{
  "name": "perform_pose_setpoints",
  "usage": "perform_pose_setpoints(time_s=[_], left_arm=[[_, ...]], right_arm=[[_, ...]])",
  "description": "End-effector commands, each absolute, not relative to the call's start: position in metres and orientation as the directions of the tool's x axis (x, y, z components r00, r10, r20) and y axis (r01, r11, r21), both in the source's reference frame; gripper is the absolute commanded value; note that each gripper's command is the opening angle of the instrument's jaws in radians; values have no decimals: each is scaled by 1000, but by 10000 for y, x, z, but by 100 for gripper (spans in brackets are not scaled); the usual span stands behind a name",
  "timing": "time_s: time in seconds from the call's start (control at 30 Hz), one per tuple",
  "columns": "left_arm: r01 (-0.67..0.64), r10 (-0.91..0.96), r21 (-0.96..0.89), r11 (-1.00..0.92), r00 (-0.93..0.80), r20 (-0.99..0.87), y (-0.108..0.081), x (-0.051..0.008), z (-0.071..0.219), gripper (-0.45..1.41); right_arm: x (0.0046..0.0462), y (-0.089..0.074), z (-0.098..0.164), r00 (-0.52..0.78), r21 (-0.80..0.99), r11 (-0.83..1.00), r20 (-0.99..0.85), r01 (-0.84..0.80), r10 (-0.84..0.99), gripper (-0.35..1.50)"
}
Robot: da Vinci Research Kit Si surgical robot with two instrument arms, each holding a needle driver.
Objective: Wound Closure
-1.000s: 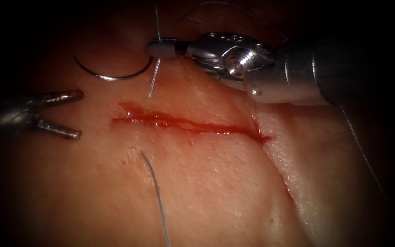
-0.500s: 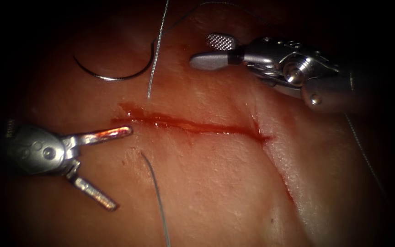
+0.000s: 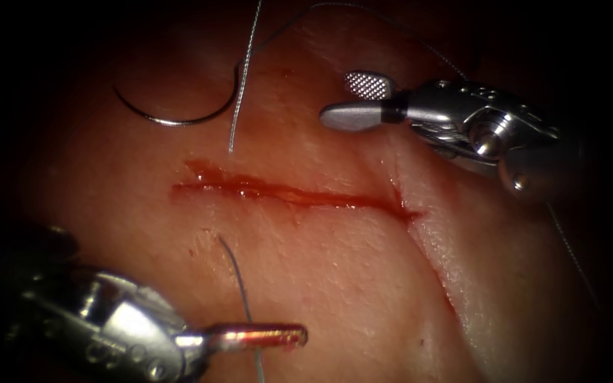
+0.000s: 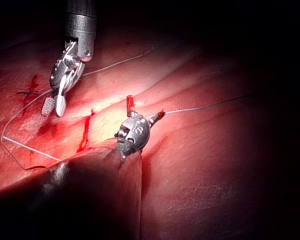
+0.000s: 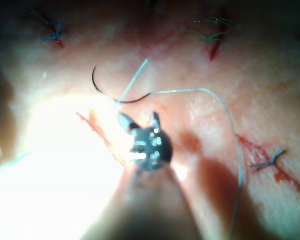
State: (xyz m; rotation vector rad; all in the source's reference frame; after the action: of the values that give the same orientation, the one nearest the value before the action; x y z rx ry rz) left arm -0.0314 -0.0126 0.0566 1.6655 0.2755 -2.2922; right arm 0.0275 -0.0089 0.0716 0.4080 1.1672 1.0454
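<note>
Overhead, the curved needle (image 3: 172, 113) lay loose on the tissue (image 3: 335, 284) above the cut (image 3: 292, 195), toward its left end — held by neither tool. Right tool (image 3: 352, 99) hung above the cut's right half, jaws parted, empty. Left tool (image 4: 145, 111) sat below the cut, jaws spread wide, one tip beside the thread (image 3: 239, 280) emerging from the tissue — grasping nothing. No legible writing showed on either tool.
</note>
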Motion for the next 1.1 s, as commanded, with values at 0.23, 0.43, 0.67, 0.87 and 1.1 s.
perform_pose_setpoints(time_s=[0.23, 0.43, 0.67, 0.87, 1.1], left_arm=[[395, -197, 39, -918, -369, -908, -133, -317, 594, 56], [426, -244, 55, -903, -404, -881, -135, -316, 610, 52], [415, -236, 55, -908, -398, -886, -125, -298, 596, 51], [409, -240, 61, -910, -404, -883, -121, -282, 599, 51], [404, -247, 69, -912, -409, -878, -125, -294, 604, 51]], right_arm=[[285, -96, 717, 26, 747, 502, -548, -436, 836, 118], [291, -97, 715, 29, 751, 504, -546, -427, 837, 118], [291, -98, 716, 30, 751, 505, -546, -425, 837, 116], [293, -98, 715, 31, 752, 506, -546, -422, 837, 114], [296, -100, 716, 33, 753, 507, -546, -418, 837, 113]])
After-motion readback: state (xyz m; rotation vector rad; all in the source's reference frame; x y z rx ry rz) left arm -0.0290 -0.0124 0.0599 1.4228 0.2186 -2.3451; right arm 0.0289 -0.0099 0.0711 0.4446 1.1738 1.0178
